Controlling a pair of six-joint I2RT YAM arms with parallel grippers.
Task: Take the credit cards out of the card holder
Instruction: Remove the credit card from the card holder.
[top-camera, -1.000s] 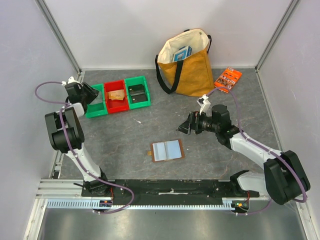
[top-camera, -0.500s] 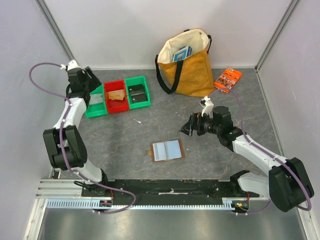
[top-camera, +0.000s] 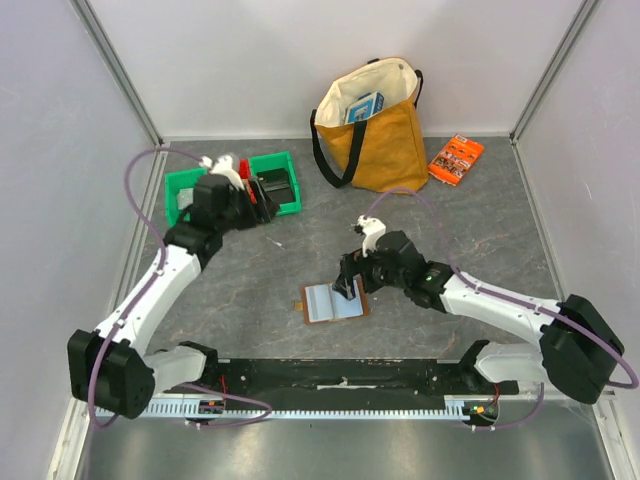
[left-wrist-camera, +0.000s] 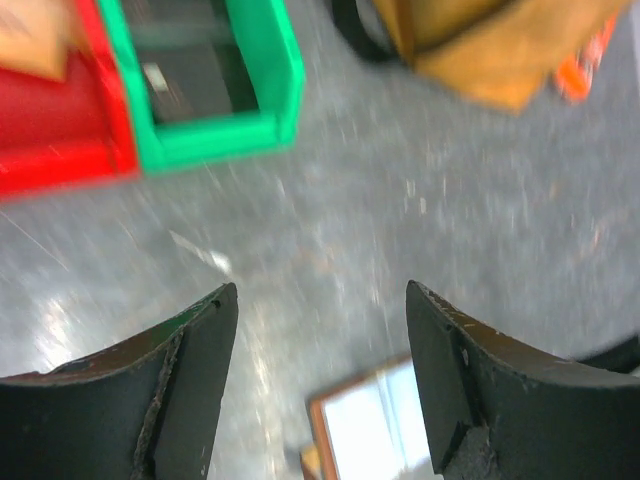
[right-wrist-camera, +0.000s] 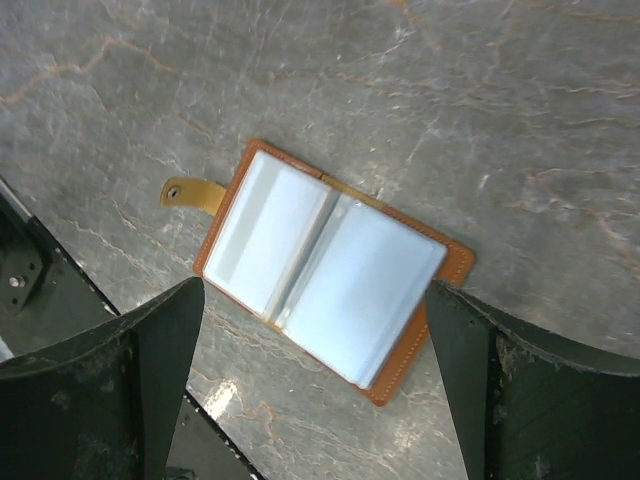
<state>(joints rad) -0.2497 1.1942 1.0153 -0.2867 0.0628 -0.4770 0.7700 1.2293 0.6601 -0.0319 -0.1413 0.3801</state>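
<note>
The card holder (top-camera: 335, 301) lies open and flat on the grey table, brown with pale grey-blue pockets and a small tab at its left edge. It also shows in the right wrist view (right-wrist-camera: 325, 260) and, blurred, in the left wrist view (left-wrist-camera: 375, 420). I cannot tell the credit cards apart from the pockets. My right gripper (top-camera: 348, 288) is open and empty just above the holder, its jaws on either side of it (right-wrist-camera: 314, 287). My left gripper (top-camera: 258, 196) is open and empty (left-wrist-camera: 320, 290), over the bins and well behind the holder.
Green bins (top-camera: 278, 186) and a red bin (left-wrist-camera: 60, 130) stand at the back left, partly hidden by my left arm. A yellow tote bag (top-camera: 375, 125) stands at the back, with an orange printed packet (top-camera: 455, 157) to its right. A small scrap (top-camera: 275, 242) lies on the table.
My right gripper has moved left and down from beside the holder to over it. My left arm has swung from the far left bins toward the middle, now over the red and right green bins.
</note>
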